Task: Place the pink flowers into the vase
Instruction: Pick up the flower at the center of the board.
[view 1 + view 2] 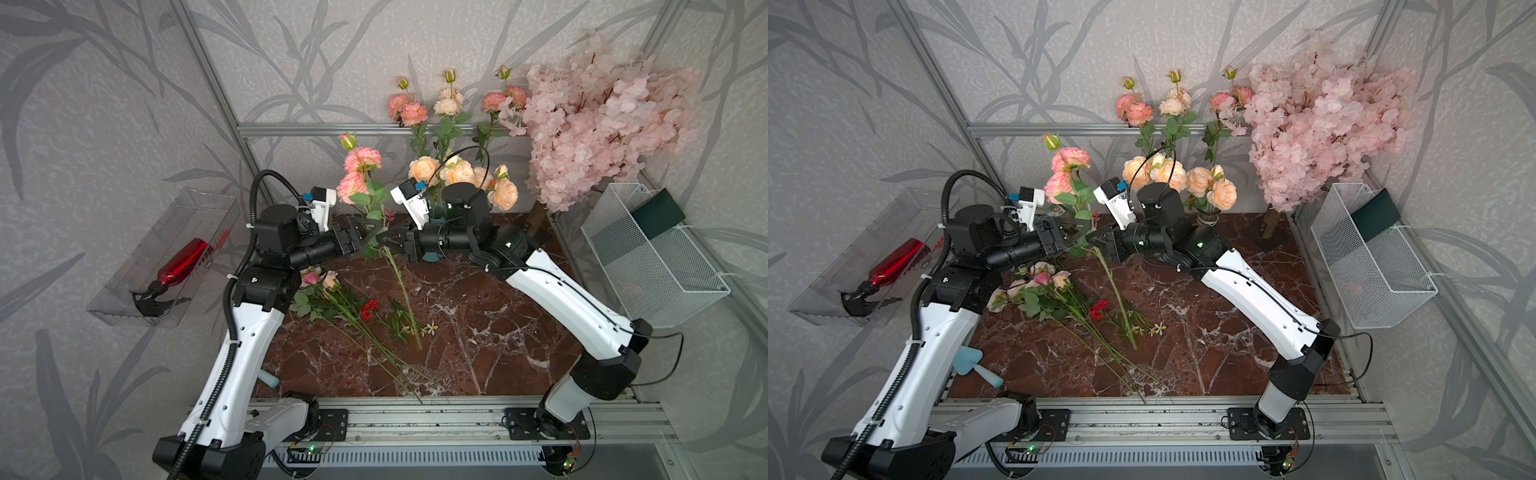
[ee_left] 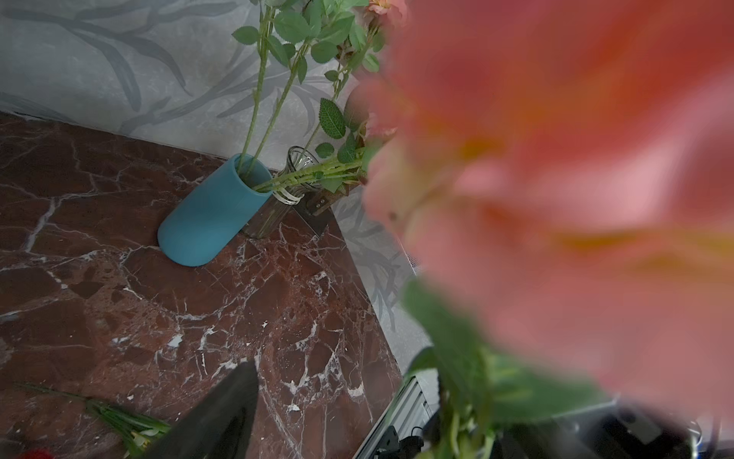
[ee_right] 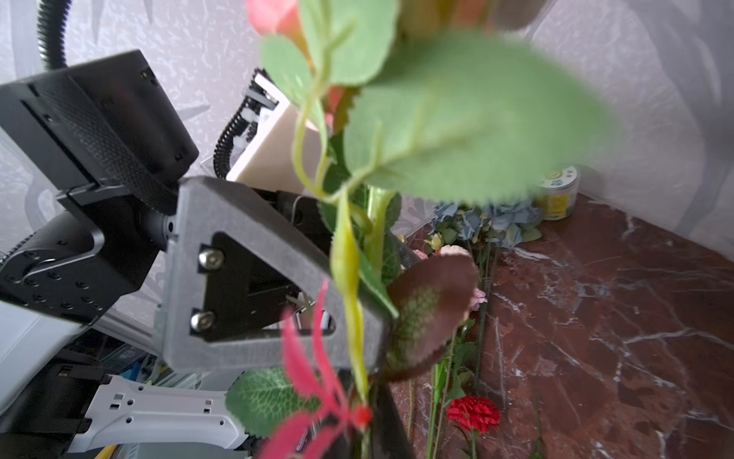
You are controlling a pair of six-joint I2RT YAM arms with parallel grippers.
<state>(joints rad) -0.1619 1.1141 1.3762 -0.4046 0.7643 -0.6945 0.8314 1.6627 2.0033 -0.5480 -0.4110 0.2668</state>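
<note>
A pink flowers spray (image 1: 360, 161) stands upright above the table's middle, its long green stem (image 1: 401, 286) slanting down to the marble. My right gripper (image 1: 384, 240) (image 3: 369, 429) is shut on that stem just below the leaves. My left gripper (image 1: 373, 237) faces it from the other side, jaws open around the same stem; one dark finger (image 2: 222, 413) shows, the other is hidden behind a blurred pink head (image 2: 556, 179). The blue vase (image 2: 210, 214) stands at the back with long stems in it, mostly hidden behind my right arm in both top views. More pink flowers (image 1: 1042, 276) lie under my left arm.
A glass vase (image 2: 278, 198) of peach roses (image 1: 461, 174) stands beside the blue one. A red carnation (image 1: 369, 309) and small white flowers (image 1: 428, 329) lie on the marble. Pale-pink blossom tree (image 1: 598, 120) and wire basket (image 1: 652, 257) at right; clear bin with red bottle (image 1: 183, 262) at left; teal trowel (image 1: 971, 361).
</note>
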